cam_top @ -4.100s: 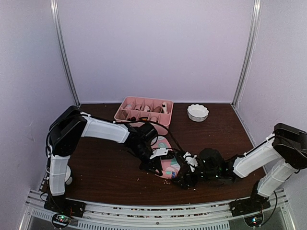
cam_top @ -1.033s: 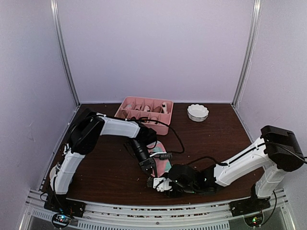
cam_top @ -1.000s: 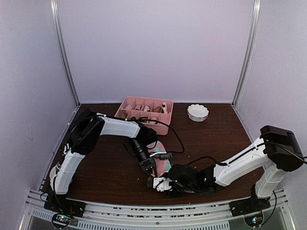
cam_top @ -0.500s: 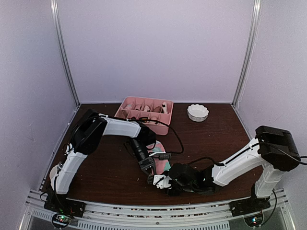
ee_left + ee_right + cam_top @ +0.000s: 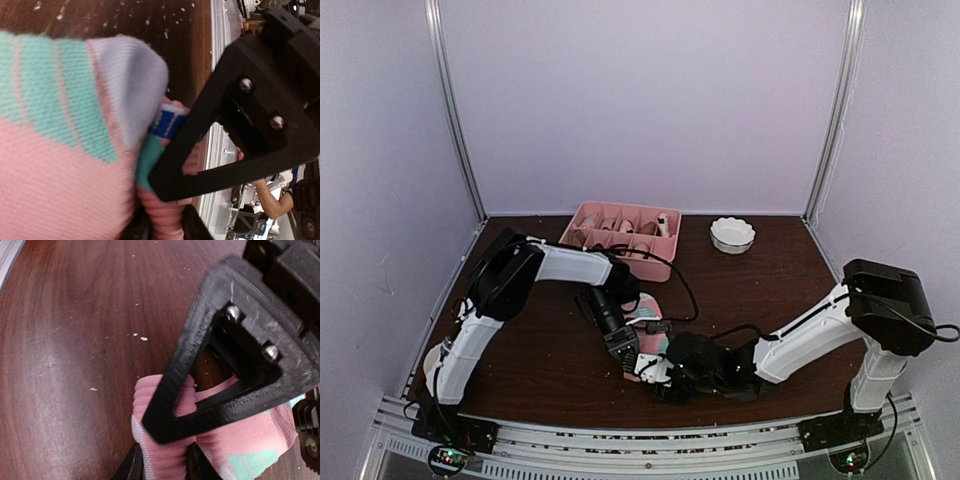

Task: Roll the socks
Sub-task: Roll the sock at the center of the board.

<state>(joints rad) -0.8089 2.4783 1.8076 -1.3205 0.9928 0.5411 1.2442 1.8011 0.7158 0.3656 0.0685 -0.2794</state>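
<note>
The pink sock (image 5: 652,318) with teal and white patches lies on the brown table near the front edge. Both grippers meet at its near end. In the left wrist view my left gripper (image 5: 166,227) has the sock's ribbed pink cuff (image 5: 165,215) squeezed between its dark fingers, with the patterned body (image 5: 60,175) spreading to the left. The same gripper's black triangular part (image 5: 197,125) crosses just above. In the right wrist view my right gripper (image 5: 164,467) is shut on the same ribbed cuff (image 5: 160,440), and its own black triangular part lies over it. From above, the left gripper (image 5: 625,352) and right gripper (image 5: 655,372) touch.
A pink divided tray (image 5: 620,228) stands at the back of the table, and a small white bowl (image 5: 732,234) sits to its right. Pale crumbs dot the brown tabletop (image 5: 520,340). The metal rail (image 5: 620,440) of the front edge runs just in front of the grippers.
My right gripper has slid left and slightly toward the front edge, coming up against the left gripper and closing on the cuff. The left arm has shifted and turned.
</note>
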